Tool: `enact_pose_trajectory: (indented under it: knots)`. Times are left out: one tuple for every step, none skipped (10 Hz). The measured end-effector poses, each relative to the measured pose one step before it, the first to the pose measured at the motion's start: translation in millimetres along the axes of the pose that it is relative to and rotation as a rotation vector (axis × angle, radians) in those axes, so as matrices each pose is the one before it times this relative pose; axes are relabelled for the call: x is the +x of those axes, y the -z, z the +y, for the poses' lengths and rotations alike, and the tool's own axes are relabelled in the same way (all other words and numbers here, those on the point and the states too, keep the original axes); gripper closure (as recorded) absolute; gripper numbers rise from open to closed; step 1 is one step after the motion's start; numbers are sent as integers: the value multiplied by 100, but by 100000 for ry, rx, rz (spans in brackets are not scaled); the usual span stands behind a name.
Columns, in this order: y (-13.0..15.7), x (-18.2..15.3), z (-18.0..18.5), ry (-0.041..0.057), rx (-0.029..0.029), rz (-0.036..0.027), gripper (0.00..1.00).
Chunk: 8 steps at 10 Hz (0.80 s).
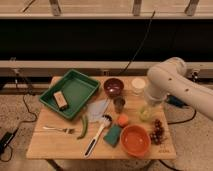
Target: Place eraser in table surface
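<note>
Gripper (147, 108): apparently low over right side of table surface (52, 142); open or closed, cannot tell. Eraser (60, 99): inside green tray (80, 79), well apart. Risk: reaching across clutter, knocking cup (119, 104).

We see matt wood under smoother, shinier things.
The worktop (50, 144) is pale planked wood with a dull finish. The green tray (87, 80) at its left rear looks like smooth plastic, and the eraser (60, 99) in it is a matt tan block. The fork (57, 129) glints like metal and the orange bowl (135, 140) looks glossy. The gripper (149, 102), near the right edge, ends a smooth white-cased arm (176, 82).
</note>
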Motion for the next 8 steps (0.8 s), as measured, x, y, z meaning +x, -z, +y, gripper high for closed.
enact_pose_trajectory:
  knots:
    - [-321, -1765, -813, 2499, -207, -1024, 35]
    - [-697, -2940, -1636, 4536, -790, -1644, 35]
    - [-449, -1579, -1056, 2515, -495, -1029, 35]
    - [-708, -2552, -1856, 4497, -512, -1807, 35]
    - [-856, -2581, -2030, 5729, -875, -1764, 35]
    - [-620, -1933, -1777, 4812, -321, -1914, 35]
    - [-708, -1657, -1734, 5353, -683, -1965, 35]
    - [-516, -1081, -1288, 4507, -380, -1551, 35]
